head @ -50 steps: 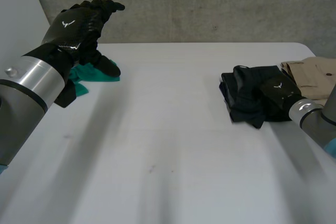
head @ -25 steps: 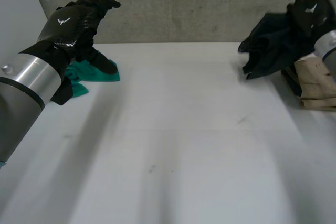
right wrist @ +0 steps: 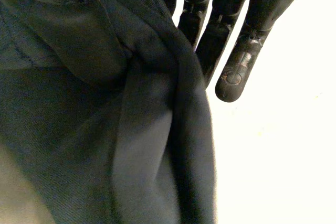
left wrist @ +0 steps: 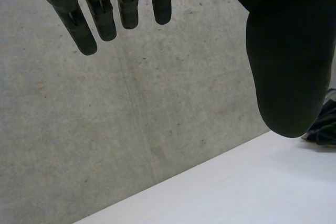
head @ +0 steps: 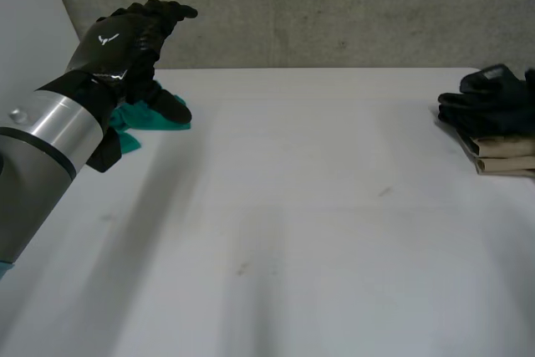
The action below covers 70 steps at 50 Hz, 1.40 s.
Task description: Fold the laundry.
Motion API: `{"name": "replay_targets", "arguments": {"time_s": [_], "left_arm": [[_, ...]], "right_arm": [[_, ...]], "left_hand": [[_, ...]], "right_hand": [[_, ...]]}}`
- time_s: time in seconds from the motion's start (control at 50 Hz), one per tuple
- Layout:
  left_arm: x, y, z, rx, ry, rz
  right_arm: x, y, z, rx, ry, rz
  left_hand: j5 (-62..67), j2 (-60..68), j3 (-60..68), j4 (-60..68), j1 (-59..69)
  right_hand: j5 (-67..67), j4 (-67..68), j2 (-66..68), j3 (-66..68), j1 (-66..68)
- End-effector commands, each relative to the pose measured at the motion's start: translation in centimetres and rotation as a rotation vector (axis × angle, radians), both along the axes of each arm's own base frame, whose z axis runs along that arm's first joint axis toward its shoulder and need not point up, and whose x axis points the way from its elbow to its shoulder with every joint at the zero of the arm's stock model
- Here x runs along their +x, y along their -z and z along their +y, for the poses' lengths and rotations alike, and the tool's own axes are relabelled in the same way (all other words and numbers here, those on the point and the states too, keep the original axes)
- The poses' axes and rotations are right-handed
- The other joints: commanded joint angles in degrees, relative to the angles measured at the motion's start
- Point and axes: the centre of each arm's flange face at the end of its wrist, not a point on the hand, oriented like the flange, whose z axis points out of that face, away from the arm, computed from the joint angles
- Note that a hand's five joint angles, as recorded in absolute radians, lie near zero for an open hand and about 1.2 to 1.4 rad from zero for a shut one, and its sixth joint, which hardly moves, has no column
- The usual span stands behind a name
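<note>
A black garment [head: 489, 108] lies bunched on top of a folded tan garment [head: 506, 156] at the table's far right edge. In the right wrist view the black garment [right wrist: 105, 129] fills my right hand's palm. The right hand [right wrist: 236, 51] pinches a fold of it between thumb and nearly straight fingers. My left hand [head: 117, 43] is raised at the far left, above a teal cloth [head: 157, 119] lying crumpled on the table. Its fingers [left wrist: 100, 14] are straight and spread with nothing in them, and they point at the wall.
The white table [head: 292, 206] stretches bare between the two piles. A grey concrete wall [head: 334, 6] rises right behind the table's far edge. The left forearm [head: 42, 140] reaches in high over the table's left side.
My right hand lifted the black garment off the table, swung it up and to the right, then brought it down onto the tan pile. The left hand barely shifted.
</note>
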Motion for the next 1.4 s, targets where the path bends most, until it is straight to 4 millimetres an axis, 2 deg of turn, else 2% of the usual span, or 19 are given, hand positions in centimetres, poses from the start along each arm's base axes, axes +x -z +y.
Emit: {"name": "replay_targets", "arguments": {"time_s": [0.02,0.08,0.16,0.22,0.38,0.4,0.48,0.56,0.6,0.62,0.68,0.7,0.82,0.88,1.0,1.02,1.16,1.26,1.4], "left_arm": [[-0.1,0.3,-0.2,0.007,0.0,-0.004],[-0.1,0.2,-0.2,0.005,0.0,-0.004],[-0.1,0.1,-0.2,0.001,0.0,-0.002],[-0.1,-0.1,-0.2,-0.003,0.002,0.0],[0.0,-0.7,0.0,-0.021,0.0,0.007],[0.0,-0.8,0.0,-0.024,0.0,0.008],[0.0,-0.9,0.0,-0.029,-0.002,0.009],[0.3,-1.5,0.0,-0.046,-0.015,0.011],[0.5,-1.8,0.1,-0.055,-0.022,0.017],[0.6,-2.0,0.1,-0.06,-0.025,0.017],[1.3,-2.2,-0.6,-0.067,-0.059,0.017],[2.1,-2.3,-1.3,-0.067,-0.095,0.013],[4.5,-1.3,-3.8,-0.038,-0.208,-0.004],[5.1,0.6,-5.3,0.006,-0.238,-0.034],[8.0,4.2,-9.9,0.029,-0.34,-0.205],[9.2,5.4,-11.6,0.026,-0.377,-0.27],[13.1,10.1,-17.9,-0.013,-0.442,-0.492],[14.0,13.7,-22.1,-0.123,-0.408,-0.62],[14.7,17.2,-25.9,-0.238,-0.357,-0.689]], "right_arm": [[-3.1,4.2,3.1,0.078,0.038,0.195],[-2.8,3.0,3.8,0.083,0.026,0.171],[-2.7,0.6,4.3,0.097,0.037,0.079],[-2.6,-1.7,4.3,0.09,0.044,-0.004],[-1.9,-10.9,5.3,-0.018,0.098,-0.219],[-1.2,-12.8,5.6,-0.052,0.12,-0.259],[1.7,-16.5,6.7,-0.109,0.152,-0.38],[6.3,-18.0,9.0,-0.052,0.139,-0.461],[8.8,-18.0,10.3,-0.002,0.11,-0.48],[11.7,-17.7,11.8,0.054,0.064,-0.484],[16.2,-16.6,14.5,0.148,-0.017,-0.479],[18.8,-15.5,16.2,0.209,-0.065,-0.47],[24.3,-11.8,21.5,0.32,-0.147,-0.443],[26.4,-10.1,23.6,0.31,-0.161,-0.444],[28.1,-7.9,26.1,0.284,-0.168,-0.437],[28.2,-7.6,26.6,0.287,-0.176,-0.427],[27.4,-5.3,28.1,0.326,-0.16,-0.323],[26.7,-4.5,29.4,0.34,-0.163,-0.267],[25.8,-3.6,30.7,0.376,-0.178,-0.244]], "left_hand": [[-2.58,-1.56,-1.97,-1.66,-1.45],[-2.58,-1.56,-1.97,-1.66,-1.45],[-2.58,-1.56,-1.97,-1.66,-1.45],[-2.58,-1.56,-1.97,-1.66,-1.45],[-2.58,-1.56,-1.97,-1.66,-1.45],[-2.58,-1.56,-1.97,-1.66,-1.45],[-2.58,-1.56,-1.97,-1.66,-1.45],[-2.58,-1.56,-1.97,-1.66,-1.45],[-2.58,-1.56,-1.97,-1.66,-1.45],[-2.58,-1.56,-1.97,-1.66,-1.45],[-2.58,-1.56,-1.97,-1.66,-1.45],[-2.58,-1.56,-1.97,-1.66,-1.45],[-2.58,-1.56,-1.97,-1.66,-1.45],[-2.58,-1.56,-1.97,-1.66,-1.45],[-2.58,-1.56,-1.97,-1.66,-1.45],[-2.58,-1.56,-1.97,-1.66,-1.45],[-2.58,-1.56,-1.97,-1.66,-1.45],[-2.58,-1.56,-1.97,-1.66,-1.45],[-2.58,-1.56,-1.97,-1.66,-1.45]], "right_hand": [[16.07,11.91,13.56,12.19,27.56],[13.47,9.3,10.95,9.59,24.96],[-53.93,-58.09,-56.44,-57.81,-42.44],[-53.93,-58.09,-56.44,-57.81,-42.44],[-53.93,-58.09,-56.44,-57.81,-42.44],[-53.93,-58.09,-56.44,-57.81,-42.44],[-53.93,-58.09,-56.44,-57.81,-42.44],[-53.93,-58.09,-56.44,-57.81,-42.44],[-53.93,-58.09,-56.44,-57.81,-42.44],[-53.93,-58.09,-56.44,-57.81,-42.44],[-53.93,-58.09,-56.44,-57.81,-42.44],[-53.93,-58.09,-56.44,-57.81,-42.44],[-53.93,-58.09,-56.44,-57.81,-42.44],[-53.93,-58.09,-56.44,-57.81,-42.44],[-53.93,-58.09,-56.44,-57.81,-42.44],[-53.93,-58.09,-56.44,-57.81,-42.44],[-53.93,-58.09,-56.44,-57.81,-42.44],[-53.93,-58.09,-56.44,-57.81,-42.44],[-53.93,-58.09,-56.44,-57.81,-42.44]]}}
